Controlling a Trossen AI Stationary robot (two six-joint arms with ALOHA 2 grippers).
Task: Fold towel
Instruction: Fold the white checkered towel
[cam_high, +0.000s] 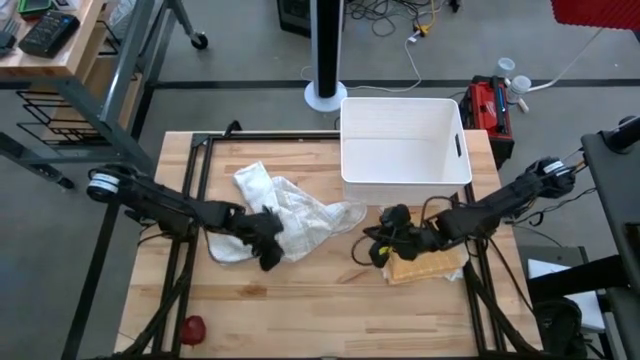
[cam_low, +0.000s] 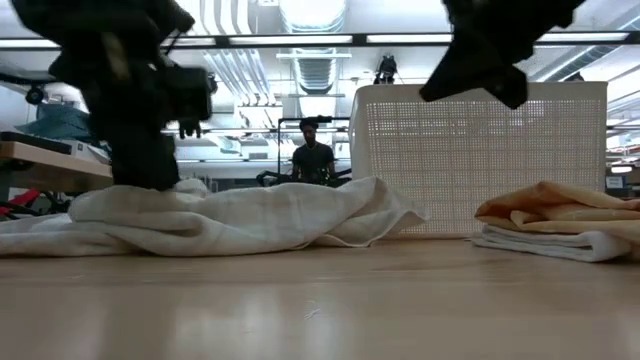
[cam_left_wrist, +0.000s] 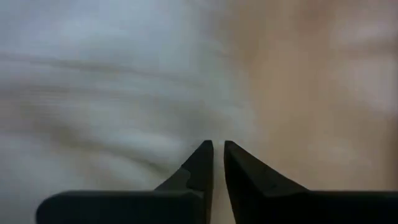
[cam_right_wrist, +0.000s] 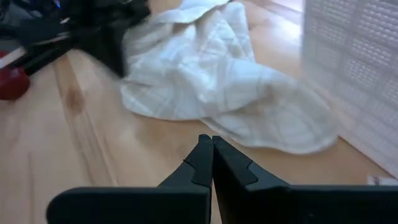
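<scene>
left end effector (cam_left_wrist: 218, 149) narrow slit, over blurred towel (cam_high: 290, 220) | right end effector (cam_right_wrist: 212, 144) closed, empty

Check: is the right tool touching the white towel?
Apart. In the right wrist view, bare table lies between the right tool and the white towel.

The high view looks straight down on the whole table (cam_high: 300, 310); the low view sits at the table's front edge, facing level across it into the room, close to the white towel (cam_low: 240, 215) and the basket (cam_low: 480, 160); the left wrist view is pressed right up against cloth; the right wrist view looks across the boards at that same towel (cam_right_wrist: 211, 81); 4 views share it.
</scene>
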